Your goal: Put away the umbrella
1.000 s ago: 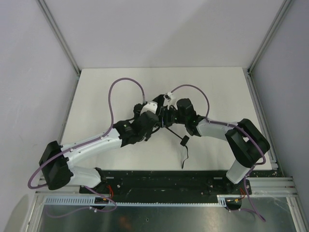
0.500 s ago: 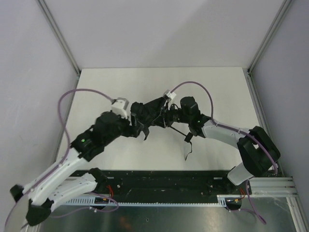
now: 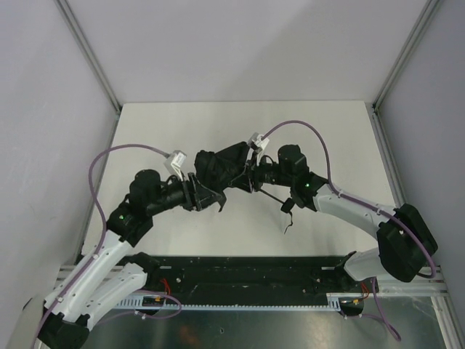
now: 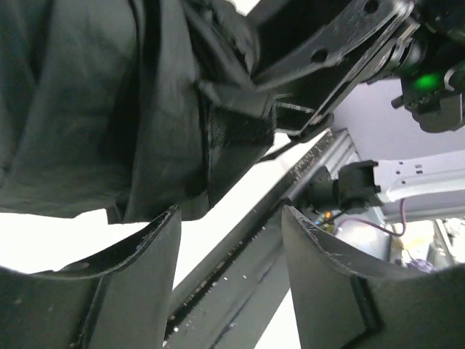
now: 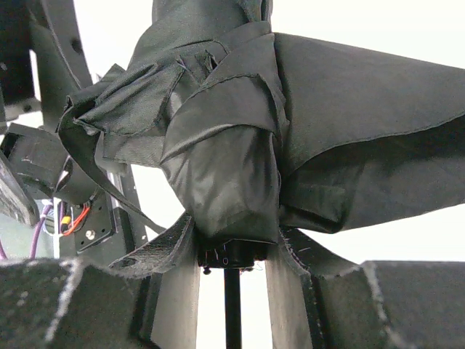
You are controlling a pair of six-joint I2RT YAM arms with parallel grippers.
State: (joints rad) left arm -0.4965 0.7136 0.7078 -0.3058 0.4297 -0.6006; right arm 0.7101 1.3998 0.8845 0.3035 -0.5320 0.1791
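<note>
The umbrella is a crumpled black bundle held above the middle of the white table. My right gripper is shut on it: in the right wrist view both fingers clamp the black hub under the folded canopy, and the slim shaft runs back between them. The handle and cord hang below the right wrist. My left gripper is open at the bundle's left edge. In the left wrist view, nothing lies between its fingertips, and the fabric sits just beyond them.
A black base rail and an aluminium frame run along the near edge. Grey walls and slanted posts close in the table on three sides. The right arm's green-lit link shows in the left wrist view. Purple cables loop over both arms.
My left arm has risen and turned, and its gripper has come off the bundle, jaws wider. The right arm has stretched out, carrying the umbrella upward.
</note>
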